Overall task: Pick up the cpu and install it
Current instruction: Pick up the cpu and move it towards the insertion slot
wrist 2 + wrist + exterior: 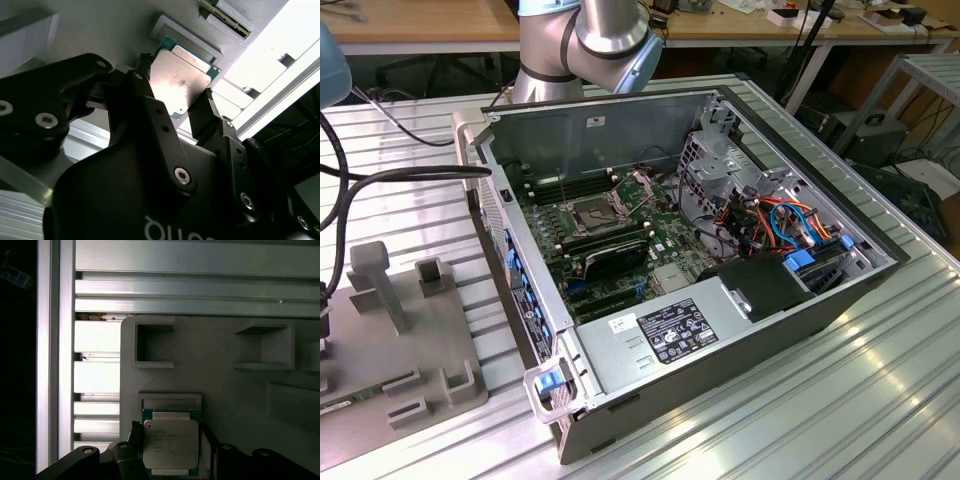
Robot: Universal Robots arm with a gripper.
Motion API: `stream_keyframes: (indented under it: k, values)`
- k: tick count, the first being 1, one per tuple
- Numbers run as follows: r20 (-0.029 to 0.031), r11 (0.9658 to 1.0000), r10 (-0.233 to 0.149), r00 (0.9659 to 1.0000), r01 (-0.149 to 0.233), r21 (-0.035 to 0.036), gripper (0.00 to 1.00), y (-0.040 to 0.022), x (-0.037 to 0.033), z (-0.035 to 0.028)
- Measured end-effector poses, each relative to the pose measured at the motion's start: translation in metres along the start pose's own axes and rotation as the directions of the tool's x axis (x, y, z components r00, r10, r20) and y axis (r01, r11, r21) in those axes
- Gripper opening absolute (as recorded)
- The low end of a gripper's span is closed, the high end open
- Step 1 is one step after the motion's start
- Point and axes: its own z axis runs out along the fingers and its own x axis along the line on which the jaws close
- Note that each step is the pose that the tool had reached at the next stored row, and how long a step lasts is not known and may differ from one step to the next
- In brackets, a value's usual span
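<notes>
Plainly, the cpu (pixel 171 442) is between the fingers of the opening gripper (pixel 170 435): in both wrist views its dull silver top faces the camera with a thin green border around it. The 2 black fingers (pixel 150 115) are at its 2 opposite edges. We cannot tell whether its underside is touching anything.

Just behind the chip is a raised frame (pixel 170 400), a shallow square seat on the grey fixture (pixel 225 390), and the chip partly covers it. Farther along the same fixture we see 2 boxy pockets (pixel 154 345), side by side and well apart from the chip. The fixture lies on a ribbed aluminium table (pixel 200 290).

In the exterior view, the fixture lies at the exterior view's left, on the table beside the open computer case (pixel 620 130). Inside the case, the dark square socket (pixel 595 212) sits on the green board toward the far wall. The power supply (pixel 660 335) fills the near end. The arm (pixel 590 35) rises at the far side of the case, and cables trail across the table at the exterior view's left.
</notes>
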Motion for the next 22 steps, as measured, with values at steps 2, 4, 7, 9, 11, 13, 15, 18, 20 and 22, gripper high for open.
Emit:
stream_keyframes:
  k: [2, 4, 7, 9, 11, 13, 15, 18, 20, 22]
  values:
    - [0.0001, 1.0000, 0.000, 1.0000, 0.000, 0.0000, 0.55, 0.0000, 0.0000, -0.0001]
    - [-0.0003, 1.0000, 0.000, 1.0000, 0.000, 0.0002, 0.55, 0.0000, 0.0000, -0.0009]
    - [0.0000, 1.0000, 0.000, 1.0000, 0.000, 0.0000, 0.55, 0.0001, -0.0001, -0.0094]
    - [0.0000, 1.0000, 0.000, 1.0000, 0.000, 0.0000, 0.55, 0.0002, -0.0002, -0.0161]
    - [0.0000, 1.0000, 0.000, 1.0000, 0.000, 0.0000, 0.55, 0.0003, -0.0003, -0.0222]
    - [0.0000, 1.0000, 0.000, 1.0000, 0.000, 0.0000, 0.55, 0.0004, -0.0004, -0.0282]
    - [0.0000, 1.0000, 0.000, 1.0000, 0.000, 0.0000, 0.55, 0.0005, -0.0004, -0.0336]
    - [0.0001, 1.0000, 0.000, 1.0000, 0.000, 0.0000, 0.55, 0.0006, -0.0006, -0.0417]
    - [0.0000, 1.0000, 0.000, 1.0000, 0.000, 0.0000, 0.55, 0.0007, -0.0006, -0.0465]
    - [0.0000, 1.0000, 0.000, 1.0000, 0.000, 0.0000, 0.55, 0.0007, -0.0007, -0.0513]
